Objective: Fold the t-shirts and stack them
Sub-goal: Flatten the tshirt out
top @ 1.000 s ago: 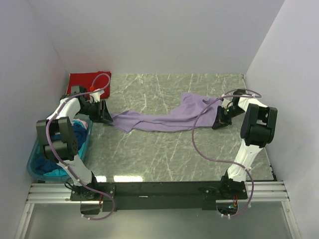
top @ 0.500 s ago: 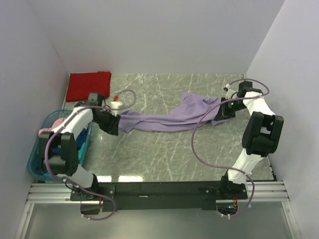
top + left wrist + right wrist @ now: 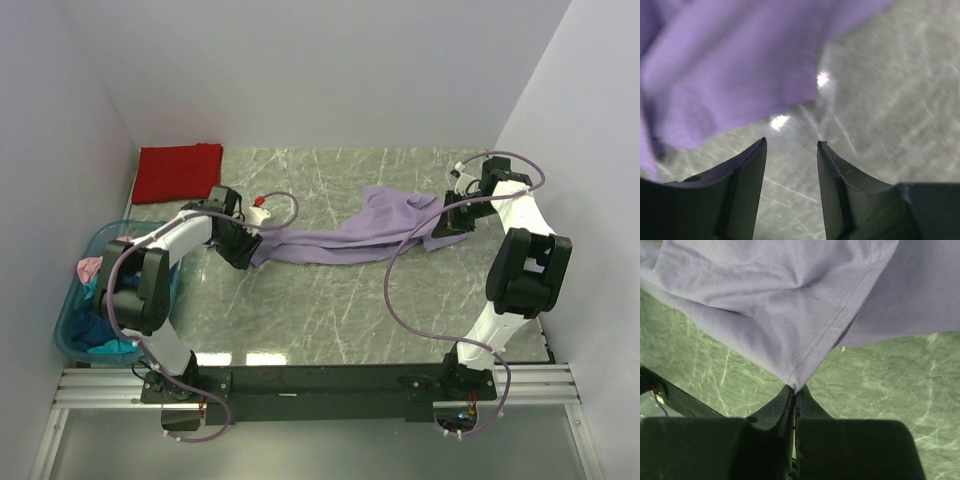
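While right gripper [image 3: 794,391] pinches t-shirt [image 3: 330,242], left [image 3: 791,145] seemingly gapes.

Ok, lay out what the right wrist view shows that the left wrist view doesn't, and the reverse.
Only the right wrist view: the right end effector shut on a stitched hem corner of the light purple t-shirt. Only the left wrist view: the left end effector open, nothing between its fingers, with the shirt's edge lying just ahead of them. Both: the same purple cloth over the green marbled table.
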Motion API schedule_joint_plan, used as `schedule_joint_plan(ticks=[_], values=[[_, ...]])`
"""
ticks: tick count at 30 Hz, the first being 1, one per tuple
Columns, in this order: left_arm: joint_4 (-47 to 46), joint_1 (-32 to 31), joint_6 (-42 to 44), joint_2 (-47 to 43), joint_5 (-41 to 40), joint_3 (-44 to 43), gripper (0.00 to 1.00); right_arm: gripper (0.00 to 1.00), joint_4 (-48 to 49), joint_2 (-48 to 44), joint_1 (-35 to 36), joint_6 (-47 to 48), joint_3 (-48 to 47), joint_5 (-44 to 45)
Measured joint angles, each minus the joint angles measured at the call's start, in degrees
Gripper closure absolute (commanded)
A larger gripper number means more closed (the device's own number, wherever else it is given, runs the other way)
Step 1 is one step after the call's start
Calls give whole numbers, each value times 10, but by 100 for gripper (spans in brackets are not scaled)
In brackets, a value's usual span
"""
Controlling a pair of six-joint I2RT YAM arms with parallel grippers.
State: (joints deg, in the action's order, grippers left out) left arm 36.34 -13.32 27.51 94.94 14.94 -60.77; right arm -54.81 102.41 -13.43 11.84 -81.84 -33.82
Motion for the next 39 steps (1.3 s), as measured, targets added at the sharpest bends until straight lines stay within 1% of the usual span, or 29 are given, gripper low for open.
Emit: schedule_joint_plan(ticks=[3,7,11,18,25,28,29,31,32,34,35,36,39], values=[[10,12,2,26,-13,-35,46,100,0,-1,0,3,0,10],[30,65,16,41,-18,-87,41,100,-1,-5,-1,10,0,25],[50,106,37,45,-45,-119,39,100,-2,-6,-5,11,-8,39],[59,114,61,118,-73,-143,37,100,-4,-6,-8,11,-38,43],[59,114,62,161,-83,-171,43,100,-11,-6,-8,13,-42,43],[49,114,63,167,-85,-180,49,100,-14,-6,-8,13,-44,42],[47,114,64,167,-85,-181,56,100,-14,-6,-8,13,-44,42],[46,114,64,167,-85,-185,67,100,-16,-5,-8,13,-44,42],[47,114,65,167,-84,-187,79,100,-16,-5,-8,13,-44,42],[47,114,68,168,-83,-191,88,100,-19,-4,-8,13,-45,42],[50,115,72,168,-83,-194,98,100,-21,-3,-8,13,-46,42],[55,116,75,168,-82,-198,99,100,-23,-2,-8,13,-49,42],[86,121,76,168,-70,-219,99,100,-31,-1,-8,15,-61,41]])
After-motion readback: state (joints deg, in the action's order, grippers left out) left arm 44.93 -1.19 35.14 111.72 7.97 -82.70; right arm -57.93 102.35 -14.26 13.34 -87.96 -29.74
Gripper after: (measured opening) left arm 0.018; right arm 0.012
